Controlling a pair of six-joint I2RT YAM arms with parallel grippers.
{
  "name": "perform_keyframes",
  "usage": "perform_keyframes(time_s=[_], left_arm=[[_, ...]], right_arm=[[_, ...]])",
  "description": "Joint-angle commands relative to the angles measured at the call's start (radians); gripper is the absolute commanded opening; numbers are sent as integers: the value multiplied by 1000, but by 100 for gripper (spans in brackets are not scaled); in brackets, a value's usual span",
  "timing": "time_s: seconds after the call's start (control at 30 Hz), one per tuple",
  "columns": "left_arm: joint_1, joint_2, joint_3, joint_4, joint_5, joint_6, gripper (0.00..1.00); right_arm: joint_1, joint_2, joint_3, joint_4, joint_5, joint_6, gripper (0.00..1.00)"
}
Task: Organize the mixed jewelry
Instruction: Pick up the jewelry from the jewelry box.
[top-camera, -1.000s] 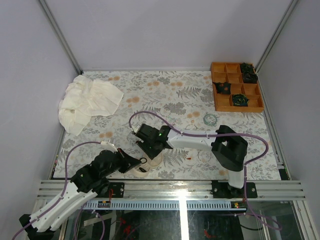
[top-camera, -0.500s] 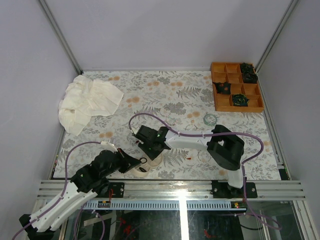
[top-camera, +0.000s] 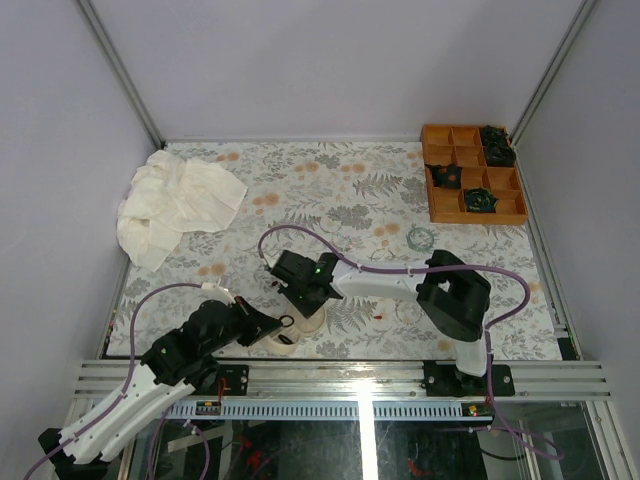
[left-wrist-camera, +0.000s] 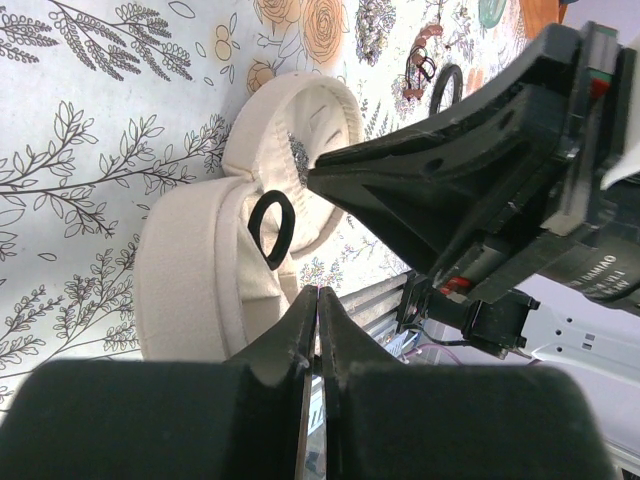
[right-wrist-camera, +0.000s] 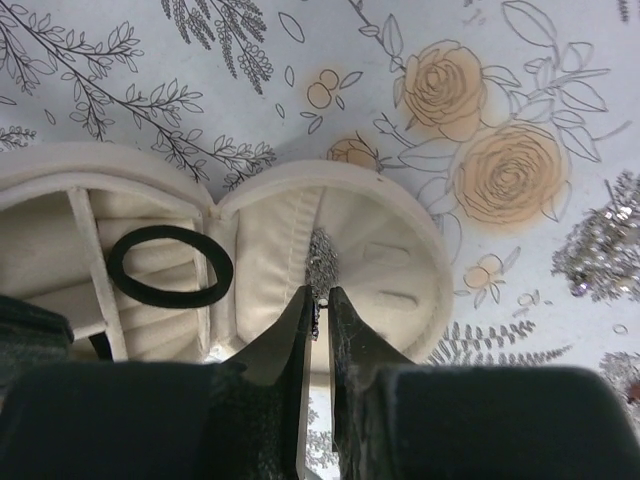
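Currently: R gripper (right-wrist-camera: 318, 300) sits low inside one half of the open cream round case (right-wrist-camera: 400, 225), on the floral table (top-camera: 330, 190).
R hand state: jaws narrow, only a slim gap. The silvery piece (right-wrist-camera: 320, 258) runs into that gap, so prob. pinched at its near end.
L hand state: L gripper (left-wrist-camera: 318, 300) has its fingers pressed together, tips at the case's near rim. Can't tell if they nip the rim or just rest by it.
Jewelry in case: silvery piece in one half; black ring (right-wrist-camera: 165, 233) lies across the padded bars of the other half.
Jewelry loose: teal bracelet (top-camera: 420, 237) lies well apart, near the orange tray (top-camera: 445, 207); reddish-brown bits (left-wrist-camera: 425, 55) lie beyond the case.
Step (my guess): handling the silvery piece at its pocket.
How to do it well: move slow & vertical, w/ tips centred in the pocket and clear of wall & hinge. L should steady the case so it can't skid. Don't snag the ring. Check the piece lies settled, or hangs free, before travelling sideways.
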Motion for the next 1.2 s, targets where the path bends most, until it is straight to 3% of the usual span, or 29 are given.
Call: perform_keyframes(time_s=[0.0,0.47,1.17], left_arm=[[-8,-5,-95,-42,2,8,1],[-7,-3,-95,-42,-3,8,1],[-8,-1,-91,-42,-4,13,1]], right_arm=[[8,-108,29,-30,58,-15,6],[8,-242,91,-80,103,-38,7],[7,-294,226,-198,191,-93,5]])
